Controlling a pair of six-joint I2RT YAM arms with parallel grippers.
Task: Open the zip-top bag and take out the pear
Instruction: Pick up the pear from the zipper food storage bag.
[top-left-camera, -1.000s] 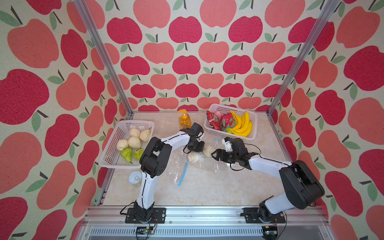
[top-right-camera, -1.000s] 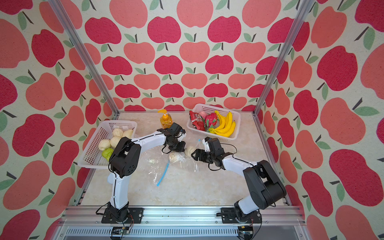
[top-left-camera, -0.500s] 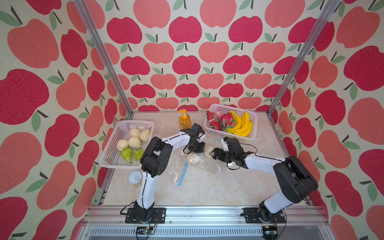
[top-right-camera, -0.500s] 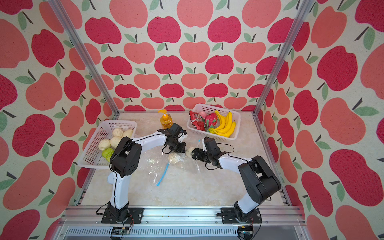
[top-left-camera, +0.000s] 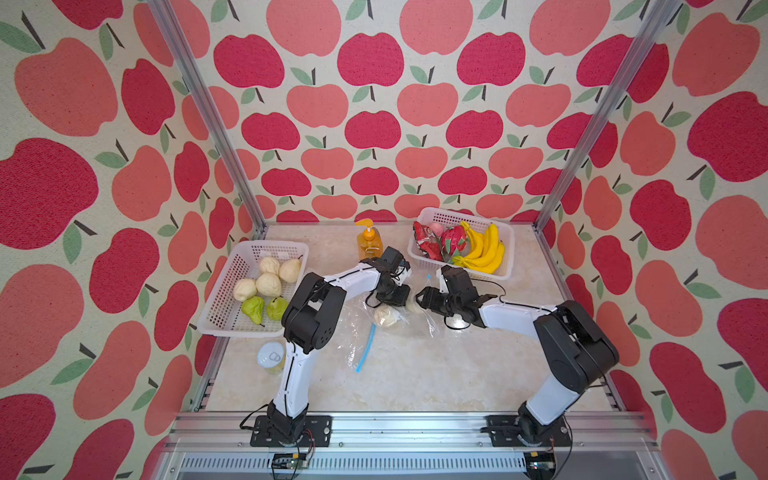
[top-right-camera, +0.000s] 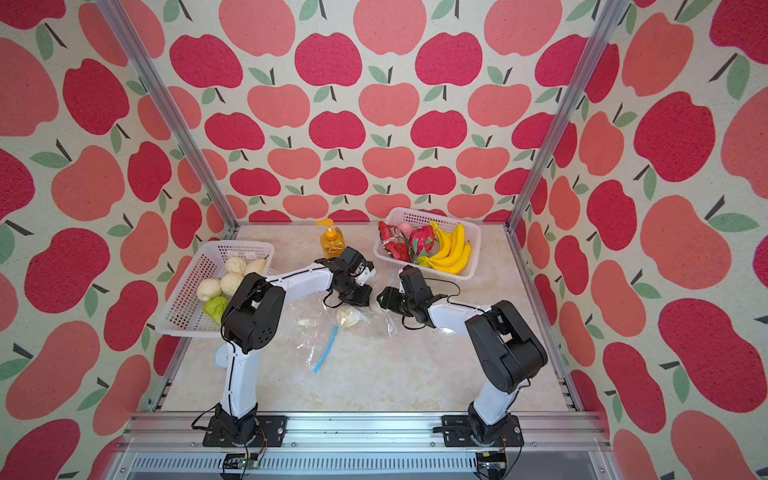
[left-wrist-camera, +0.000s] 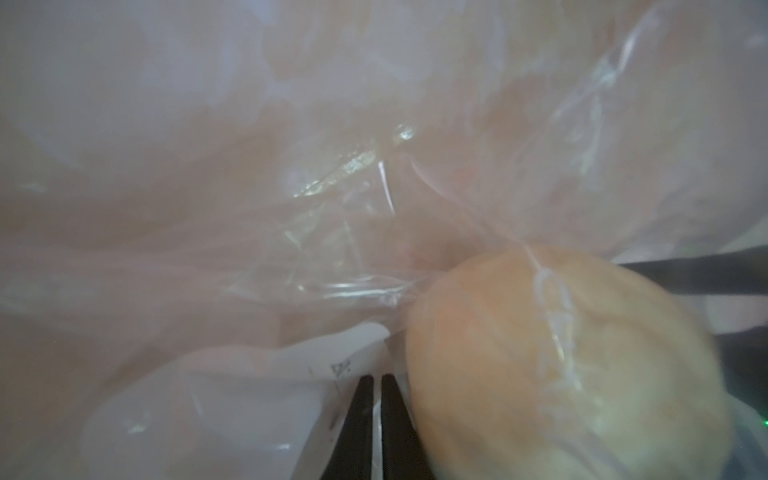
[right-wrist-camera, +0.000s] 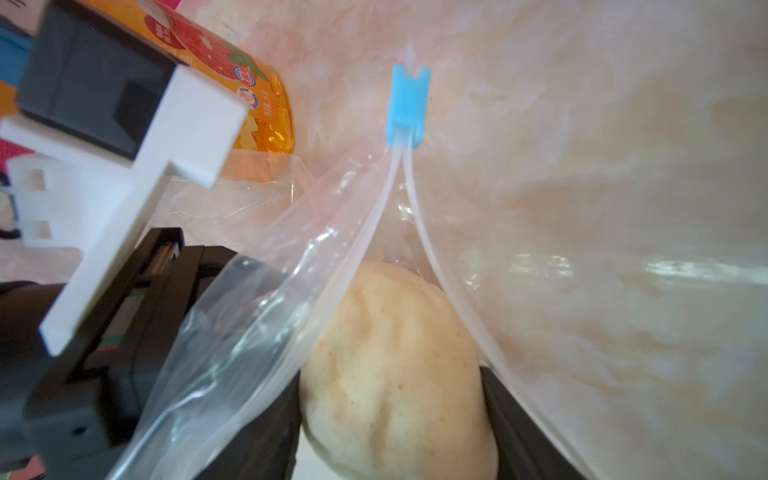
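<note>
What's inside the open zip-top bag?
A pale pear at the mouth of the zip-top bag, between the fingers of the right gripper. Anything deeper behind the pear is hidden.

pear: cut off by the right wrist view's edge.
left claw: all but the tips is cut off.
zip-top bag: blurred in the left wrist view.

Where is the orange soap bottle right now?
In both top views the soap bottle stands at the back of the table, between the pear basket and the banana basket.
</note>
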